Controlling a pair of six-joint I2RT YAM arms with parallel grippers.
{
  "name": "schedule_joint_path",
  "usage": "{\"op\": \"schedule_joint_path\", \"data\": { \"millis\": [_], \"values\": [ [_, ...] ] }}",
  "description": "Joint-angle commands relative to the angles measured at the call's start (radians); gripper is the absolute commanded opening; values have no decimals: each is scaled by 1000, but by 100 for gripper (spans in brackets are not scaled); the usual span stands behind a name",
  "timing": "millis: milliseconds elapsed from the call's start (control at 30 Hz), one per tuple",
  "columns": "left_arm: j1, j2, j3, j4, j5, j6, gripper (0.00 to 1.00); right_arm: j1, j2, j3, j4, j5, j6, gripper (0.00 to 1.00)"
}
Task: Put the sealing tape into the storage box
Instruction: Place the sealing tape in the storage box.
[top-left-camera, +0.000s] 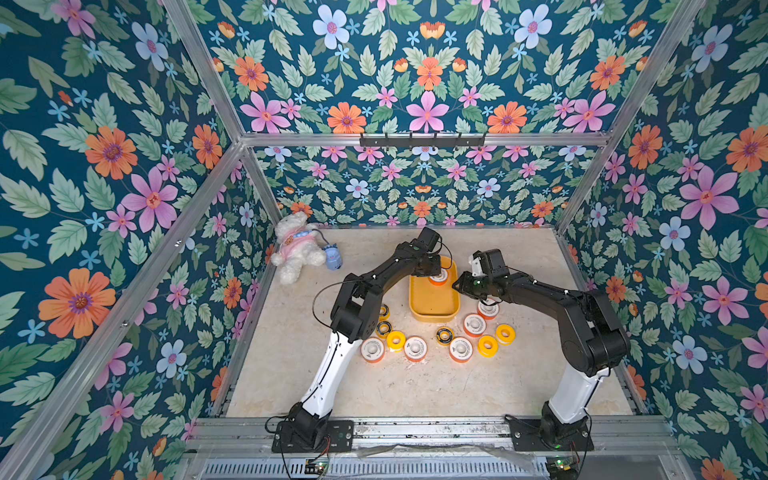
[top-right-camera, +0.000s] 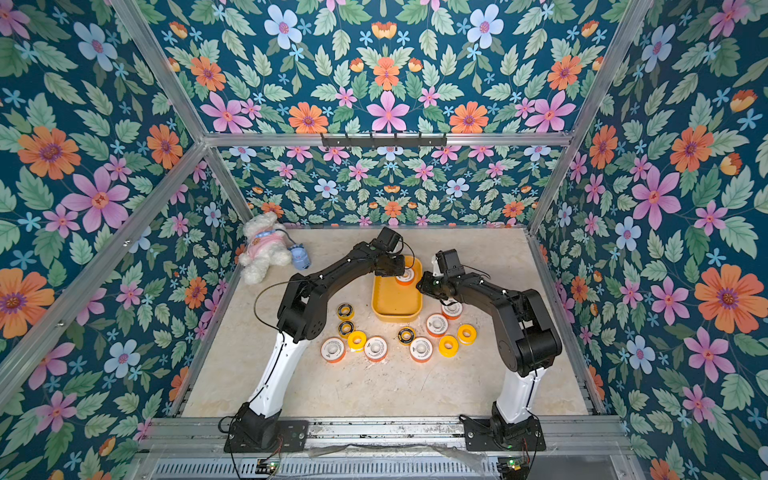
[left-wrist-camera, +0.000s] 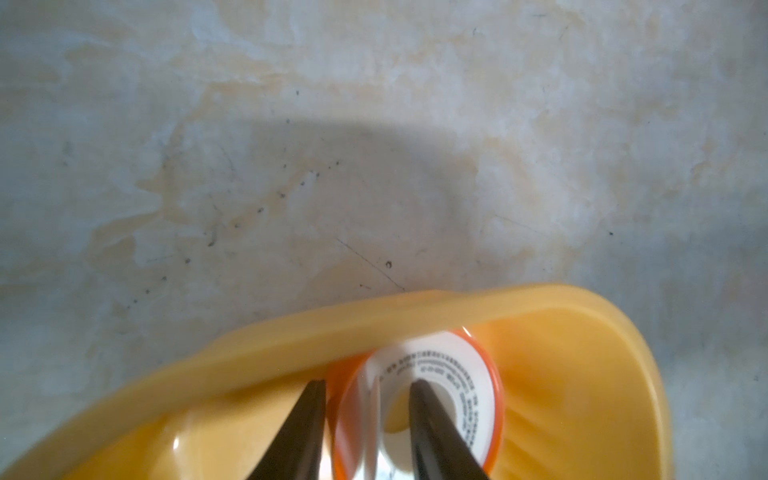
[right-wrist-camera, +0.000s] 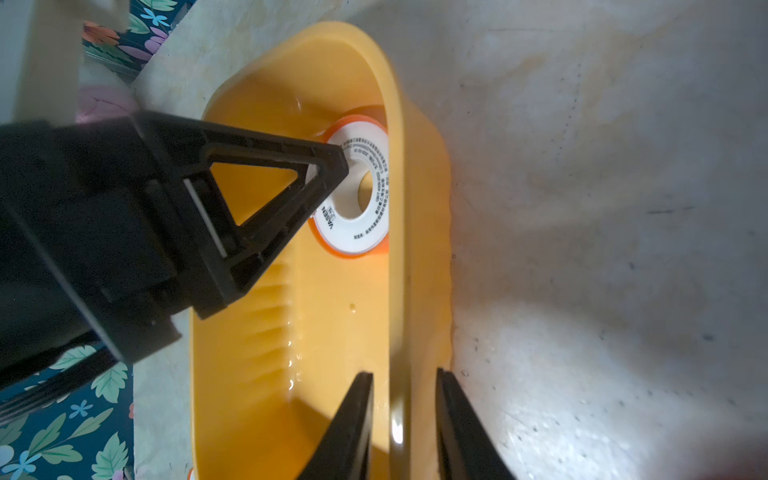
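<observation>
Sealing tape: one round spool, white-faced with an orange plastic rim (right-wrist-camera: 353, 230), lies flat on the floor of the storage box (top-left-camera: 432, 301), a shallow yellow plastic tub with rounded corners. It sits at the far end, against the end wall. We take the scene from the left.

At far left, the white plush toy (top-left-camera: 297, 249) lies well apart from everything, and we expect no trouble there.

The left gripper (left-wrist-camera: 368, 386) stands over the spool, with one finger in the centre hole and one just outside the orange rim. We cannot tell whether the jaws press the spool's wall. Hazard: if the arm lifts before the jaws clear, the inner finger may hook the hole and carry the spool up or tip it over the rim.

The right gripper (right-wrist-camera: 401, 374) sits astride the box's side wall nearest the right arm. We cannot tell whether it clamps that wall. Hazard: a sideways move from here would drag or tilt the box. The two wrists are close together above the box, so a careless retreat could bring them into collision.

The loose spools (top-left-camera: 408, 348) lie on the marbled worktop (top-left-camera: 415, 386) in front of the box, several just beside or touching one another. Hazard: a gripper closing on one may push its neighbour away.
</observation>
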Motion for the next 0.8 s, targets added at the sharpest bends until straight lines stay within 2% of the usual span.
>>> {"op": "schedule_joint_path", "data": {
  "millis": [0,233,667,767],
  "values": [
    [1,5,4,33,19,-15,37,0,-3,5,-12,3,-3,31],
    [4,11,4,48,26,-27,27,1,-5,4,-20,10,-8,31],
    [9,-29,-12,40,-18,-13,25,1,-6,9,-22,20,-5,31],
    [12,-33,-22,43,-20,-13,21,1,-6,11,-22,21,-5,31]
  ]
}}
